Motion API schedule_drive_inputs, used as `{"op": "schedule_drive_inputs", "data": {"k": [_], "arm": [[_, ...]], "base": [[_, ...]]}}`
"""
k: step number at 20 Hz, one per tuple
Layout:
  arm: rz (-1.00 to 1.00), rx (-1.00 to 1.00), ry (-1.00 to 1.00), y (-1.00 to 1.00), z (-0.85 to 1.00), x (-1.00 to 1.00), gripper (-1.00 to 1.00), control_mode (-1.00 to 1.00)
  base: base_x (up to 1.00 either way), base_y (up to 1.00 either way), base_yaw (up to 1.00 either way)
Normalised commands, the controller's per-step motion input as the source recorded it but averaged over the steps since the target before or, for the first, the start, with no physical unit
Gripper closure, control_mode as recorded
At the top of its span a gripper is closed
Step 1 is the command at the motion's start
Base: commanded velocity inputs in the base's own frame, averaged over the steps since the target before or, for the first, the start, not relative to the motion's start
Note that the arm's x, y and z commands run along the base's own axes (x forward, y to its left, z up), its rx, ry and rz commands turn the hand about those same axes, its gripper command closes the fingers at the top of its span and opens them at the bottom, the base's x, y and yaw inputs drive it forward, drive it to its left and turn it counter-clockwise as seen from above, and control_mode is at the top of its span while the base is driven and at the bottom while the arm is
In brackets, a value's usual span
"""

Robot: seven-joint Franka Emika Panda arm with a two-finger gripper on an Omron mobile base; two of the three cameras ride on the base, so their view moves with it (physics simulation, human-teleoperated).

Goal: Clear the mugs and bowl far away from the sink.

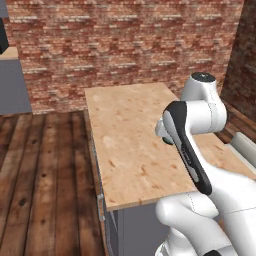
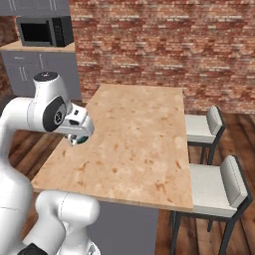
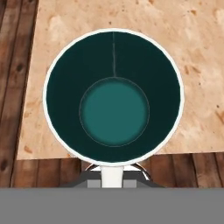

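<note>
A mug point(image 3: 113, 96) with a white rim and a teal inside sits close under the hand camera, its white handle point(image 3: 112, 175) pointing down toward the fingers. My gripper point(image 3: 113, 178) is shut on that handle. The mug hangs over the near corner of the wooden counter point(image 3: 192, 52), close to its edges. In the right base view the teal mug point(image 2: 78, 140) peeks out under the hand, by the counter's left edge. The bowl and the sink are out of view.
The long wooden counter point(image 2: 144, 124) runs away toward the brick wall point(image 2: 164, 45). Two grey stools point(image 2: 201, 129) point(image 2: 219, 187) stand along its right side. A microwave point(image 2: 44, 31) sits on a shelf at the far left. Plank floor point(image 1: 45, 170) lies left of the counter.
</note>
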Motion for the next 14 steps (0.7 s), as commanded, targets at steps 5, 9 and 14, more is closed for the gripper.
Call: {"op": "schedule_drive_inputs", "data": {"k": [5, 9, 14], "arm": [[0.03, 0.0, 0.0, 0.0, -0.47, 0.51, 1.0, -1.0], [0.04, 0.0, 0.0, 0.0, -0.39, 0.49, 1.0, -1.0], [0.03, 0.0, -0.01, 0.0, -0.23, 0.46, 1.0, -1.0]], "base": [[0.0, 0.0, 0.0], [0.0, 0.0, 0.0], [0.0, 0.0, 0.0]]}}
